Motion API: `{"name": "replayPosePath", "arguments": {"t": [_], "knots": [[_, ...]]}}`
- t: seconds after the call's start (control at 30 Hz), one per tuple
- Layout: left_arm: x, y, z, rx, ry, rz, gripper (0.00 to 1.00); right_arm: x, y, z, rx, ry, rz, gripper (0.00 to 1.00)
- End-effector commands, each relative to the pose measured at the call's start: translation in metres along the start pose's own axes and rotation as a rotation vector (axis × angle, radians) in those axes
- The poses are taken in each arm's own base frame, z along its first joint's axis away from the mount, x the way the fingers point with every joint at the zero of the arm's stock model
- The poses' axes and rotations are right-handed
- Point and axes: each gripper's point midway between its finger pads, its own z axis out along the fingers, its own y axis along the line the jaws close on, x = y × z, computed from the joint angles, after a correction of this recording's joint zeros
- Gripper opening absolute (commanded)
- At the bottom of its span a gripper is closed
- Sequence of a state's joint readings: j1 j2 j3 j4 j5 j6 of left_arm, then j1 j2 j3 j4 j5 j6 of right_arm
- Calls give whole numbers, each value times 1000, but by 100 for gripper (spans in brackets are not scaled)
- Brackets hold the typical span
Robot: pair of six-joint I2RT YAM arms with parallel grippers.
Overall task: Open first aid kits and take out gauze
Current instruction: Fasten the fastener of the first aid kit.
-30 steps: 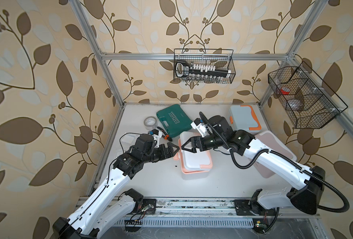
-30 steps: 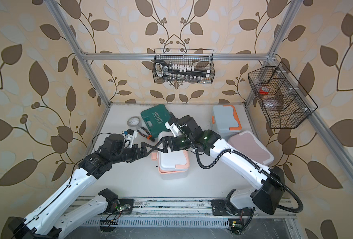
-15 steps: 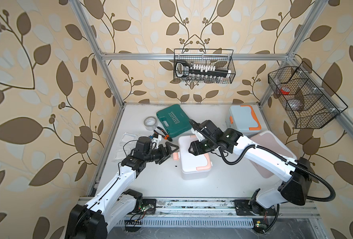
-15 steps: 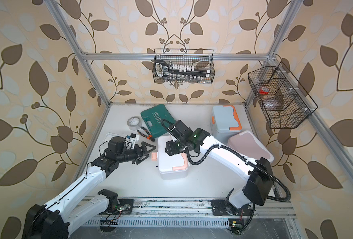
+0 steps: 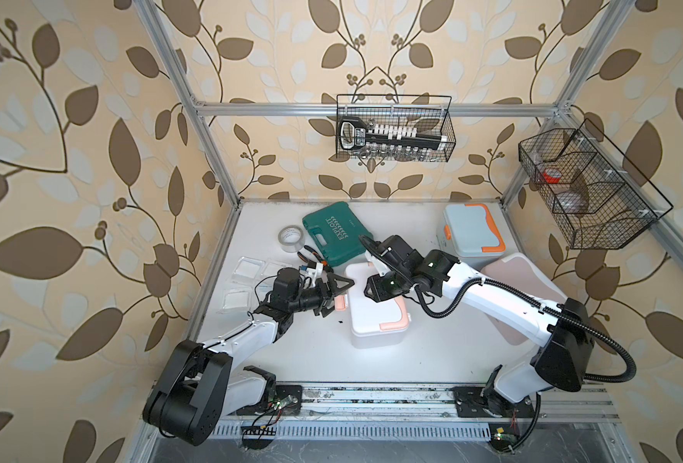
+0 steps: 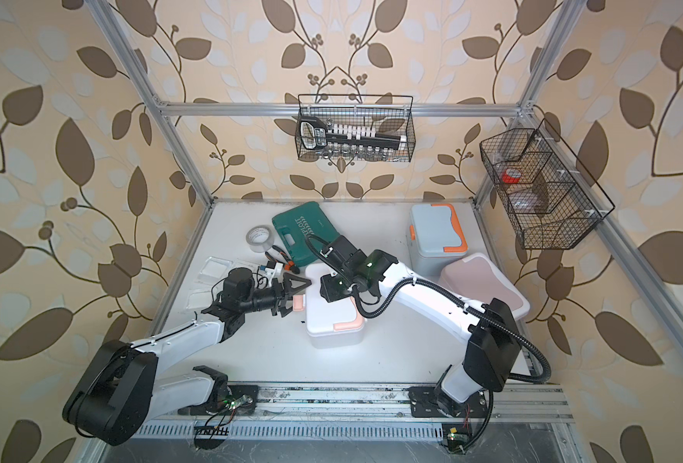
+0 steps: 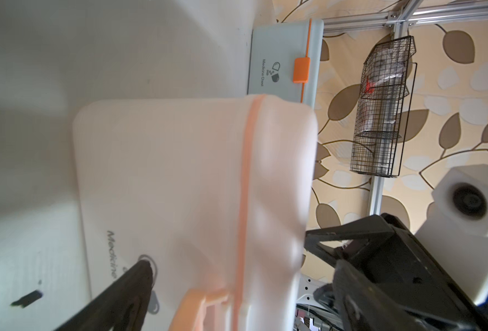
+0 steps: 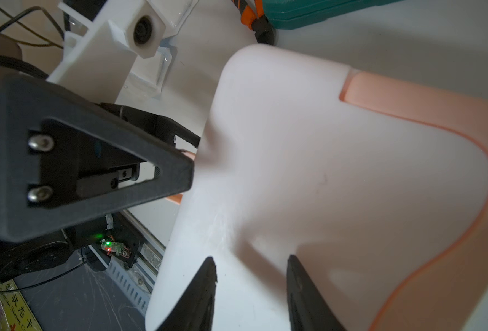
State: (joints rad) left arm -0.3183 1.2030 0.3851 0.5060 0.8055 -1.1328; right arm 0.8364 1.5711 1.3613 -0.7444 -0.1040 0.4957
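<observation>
Bracing | right claw point(image 8: 250, 263) has narrowed, empty, onto lid point(image 5: 372, 312) of white box point(image 5: 376, 340) | left claw point(image 5: 342, 296) wide around peach latch point(image 6: 299, 303) | lid now shut

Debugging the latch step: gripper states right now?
Left gripper: open, around the white box's peach latch.
Right gripper: partly open, empty, over the lid.
</observation>
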Motion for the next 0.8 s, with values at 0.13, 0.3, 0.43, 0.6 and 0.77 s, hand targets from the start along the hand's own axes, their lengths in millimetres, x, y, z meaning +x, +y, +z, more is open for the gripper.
{"name": "replayPosePath", "arguments": {"t": [0.13,0.3,0.43,0.6,0.77], "knots": [[13,-35,-8,99,1,78,99,26,-16,15,62,90,-3,42],[16,-24,-14,17,-13,75,99,26,-14,16,50,90,0,42],[17,-9,-16,-59,-21,41,99,26,-14,15,49,88,-1,41],[19,6,-25,-183,-28,33,99,26,-15,14,51,88,0,41],[24,-7,-38,-196,-42,67,99,27,-14,14,49,86,0,42]]}}
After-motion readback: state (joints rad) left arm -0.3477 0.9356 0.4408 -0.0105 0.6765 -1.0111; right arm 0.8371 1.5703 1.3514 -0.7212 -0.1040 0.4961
